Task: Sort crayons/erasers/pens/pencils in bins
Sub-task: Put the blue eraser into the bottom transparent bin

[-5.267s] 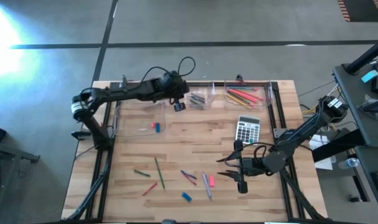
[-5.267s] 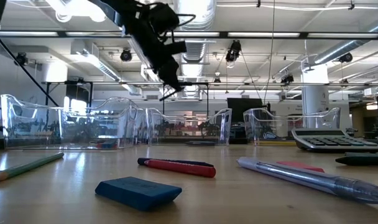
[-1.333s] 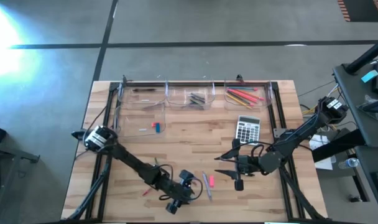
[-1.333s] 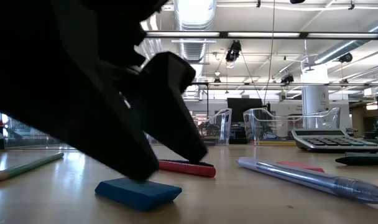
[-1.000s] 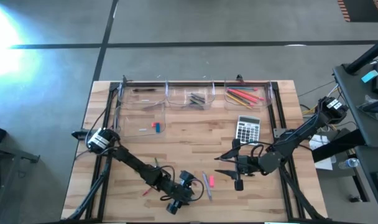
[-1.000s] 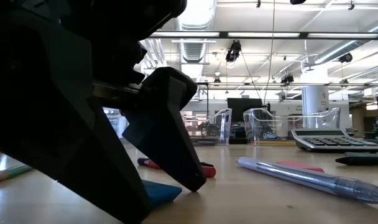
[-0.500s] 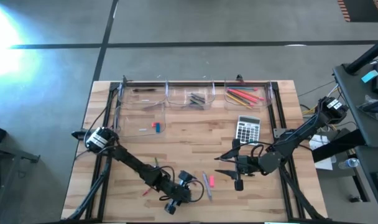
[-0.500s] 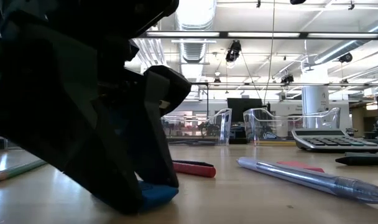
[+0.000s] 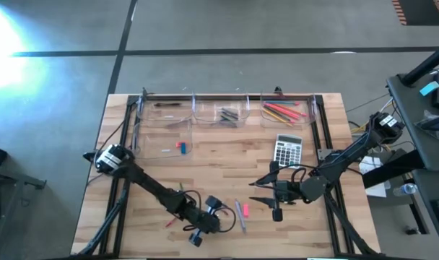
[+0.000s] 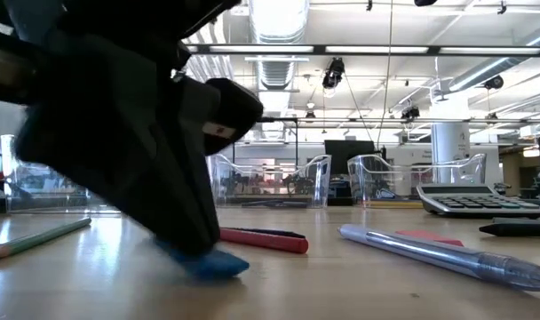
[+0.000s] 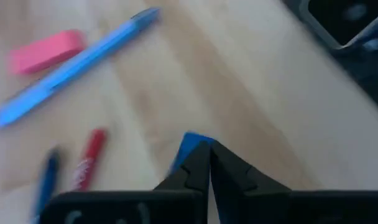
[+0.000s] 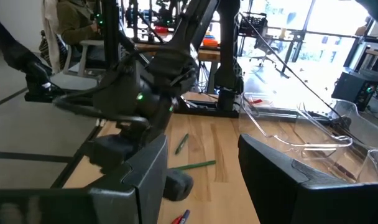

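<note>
My left gripper [image 9: 214, 224] is near the table's near edge, shut just above a blue eraser [image 10: 215, 261]. In the left wrist view its fingertips [image 11: 207, 163] meet with the eraser [image 11: 190, 145] showing just past them. A pink eraser [image 11: 46, 51], a blue pen [image 11: 77, 62] and a red stick [image 11: 89, 158] lie flat on the wood close by. A green pencil [image 10: 39, 238] lies to the left. Three clear bins [image 9: 219, 113] stand along the far edge. My right gripper [image 9: 266, 191] hangs open over the table's right half, holding nothing. My left gripper's two fingers are shut with nothing between them; the blue eraser is just past the fingertips. The fingers slant down from the table's left side. In the low view the eraser [image 10: 218, 263] sits tilted under the fingers, just at the tabletop; whether it still touches, I cannot tell.
A grey calculator [image 9: 288, 150] lies right of centre. One bin [image 9: 283, 111] holds red and orange sticks, another [image 9: 170, 143] holds a pink and a blue eraser. A clear pen [image 10: 439, 253] and a red stick [image 10: 263, 239] lie near the loose blue eraser.
My left gripper has shut just above the blue eraser, which lay flat between its open fingers, and has then risen a little. The eraser has come up from lying flat and now sits tilted under the fingertips.
</note>
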You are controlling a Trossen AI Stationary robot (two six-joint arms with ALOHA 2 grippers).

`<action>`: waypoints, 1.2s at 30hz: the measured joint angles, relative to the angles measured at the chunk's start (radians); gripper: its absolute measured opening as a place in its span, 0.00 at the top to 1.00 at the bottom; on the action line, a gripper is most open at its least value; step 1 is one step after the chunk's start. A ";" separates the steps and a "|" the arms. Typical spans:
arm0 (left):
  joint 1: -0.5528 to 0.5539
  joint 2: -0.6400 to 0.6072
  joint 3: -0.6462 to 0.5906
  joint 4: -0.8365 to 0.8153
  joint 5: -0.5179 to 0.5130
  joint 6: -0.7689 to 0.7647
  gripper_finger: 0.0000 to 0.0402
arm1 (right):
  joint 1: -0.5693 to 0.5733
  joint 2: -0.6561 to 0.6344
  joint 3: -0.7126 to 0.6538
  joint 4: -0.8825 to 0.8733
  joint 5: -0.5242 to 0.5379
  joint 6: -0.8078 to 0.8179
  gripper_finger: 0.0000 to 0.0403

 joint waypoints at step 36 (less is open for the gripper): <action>-0.060 0.044 0.235 -0.303 -0.273 -0.361 0.69 | 0.000 0.000 0.000 0.003 0.002 0.009 0.54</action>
